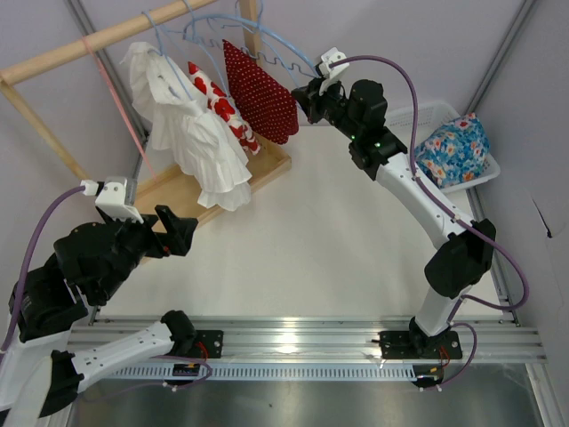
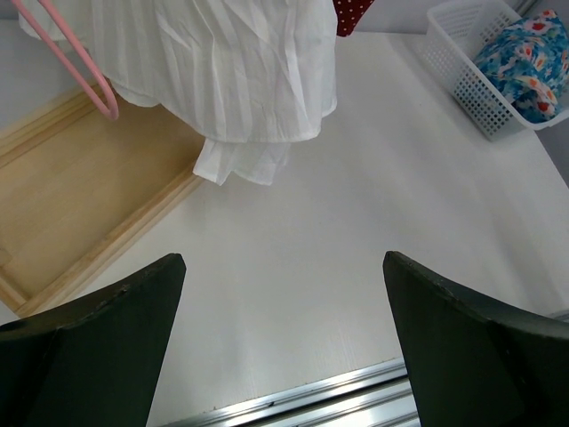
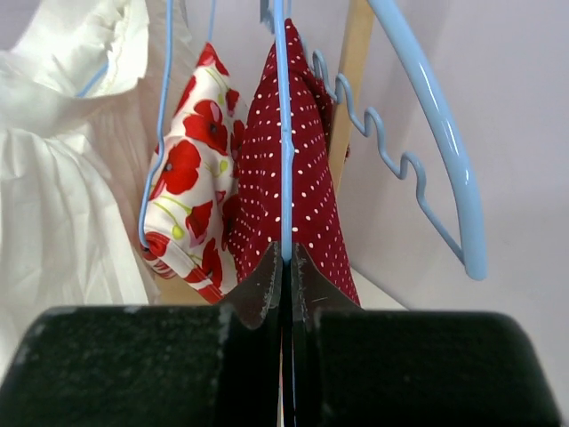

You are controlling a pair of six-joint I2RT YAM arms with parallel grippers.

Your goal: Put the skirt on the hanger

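The dark red polka-dot skirt (image 1: 258,93) hangs on the thin pale-blue hanger (image 1: 271,49), which hangs from the wooden rail. In the right wrist view the skirt (image 3: 302,187) drapes behind the hanger's thin bar (image 3: 284,133). My right gripper (image 1: 302,96) (image 3: 286,258) is shut on that bar, at the skirt's right edge. My left gripper (image 1: 182,231) (image 2: 283,302) is open and empty, high over the table, well apart from the skirt.
A wooden rack (image 1: 107,36) with a wooden base (image 1: 258,173) stands at the back left. On it hang a white garment (image 1: 191,133), a white cloth with red blotches (image 1: 222,111), a pink hanger (image 1: 120,98) and a wavy blue hanger (image 3: 427,142). A white basket (image 1: 476,173) with a blue floral garment (image 1: 455,149) stands at the right.
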